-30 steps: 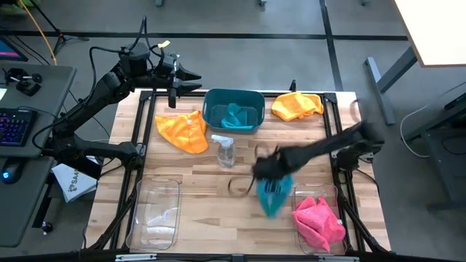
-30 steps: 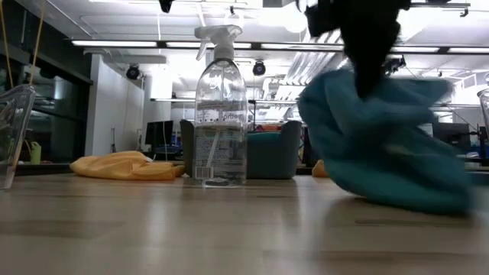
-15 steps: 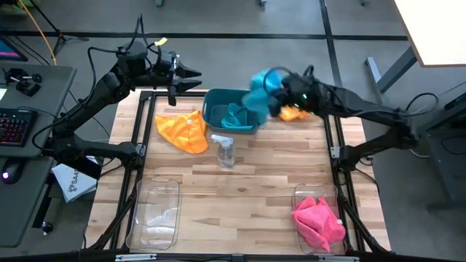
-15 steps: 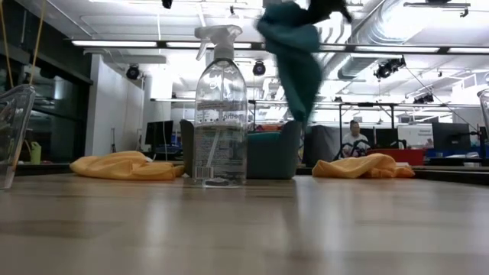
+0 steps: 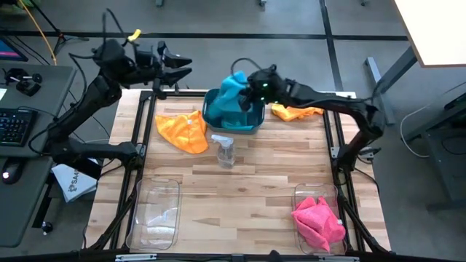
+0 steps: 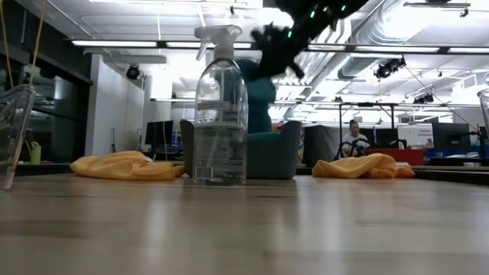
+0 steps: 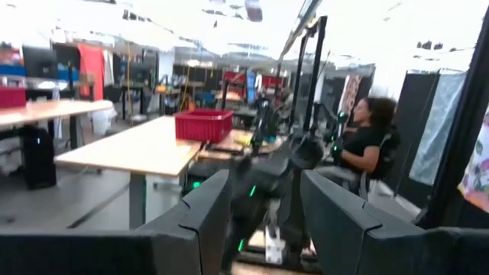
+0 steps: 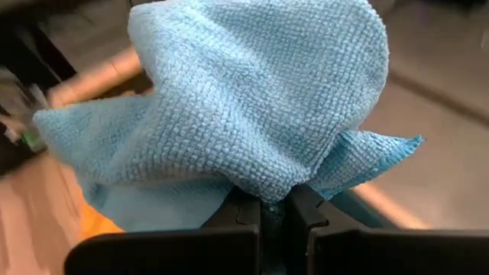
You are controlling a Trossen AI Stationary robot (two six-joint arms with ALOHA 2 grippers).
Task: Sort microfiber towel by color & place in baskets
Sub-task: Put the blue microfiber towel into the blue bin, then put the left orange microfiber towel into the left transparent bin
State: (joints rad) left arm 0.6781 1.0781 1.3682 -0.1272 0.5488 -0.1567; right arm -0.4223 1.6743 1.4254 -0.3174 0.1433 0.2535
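My right gripper [image 5: 253, 86] is over the dark teal tub [image 5: 234, 125] at the table's far edge, shut on a blue towel [image 5: 233, 89]. Another teal towel lies inside the tub. One orange towel [image 5: 183, 131] lies flat left of the tub, and a second [image 5: 295, 111] lies to its right. The near right clear bin [image 5: 300, 195] holds a pink towel [image 5: 318, 222]. The near left clear bin [image 5: 154, 211] has no towel in it. My left gripper [image 5: 177, 68] is open and raised past the table's far left corner. My right gripper pinches a thin edge of the blue towel [image 8: 263, 189] between its two fingers [image 8: 304, 214]. The fingers come from the table's right, slanting down. The towel is lifted and hangs below the gripper [image 6: 279, 42], its lower end [image 6: 258, 118] down at the tub's rim.
A clear spray bottle [image 5: 224, 151] stands upright just in front of the tub. Bare wood lies between the bottle and the two near bins. A dark frame rail runs around the table's edges. A person sits in the room beyond the far edge [image 6: 353, 136].
My right gripper lifted the blue towel off the near right part of the table, swung it up and toward the far edge, then leftward over the teal tub. The towel now hangs clear of the table. My left gripper drew back a little toward the far left.
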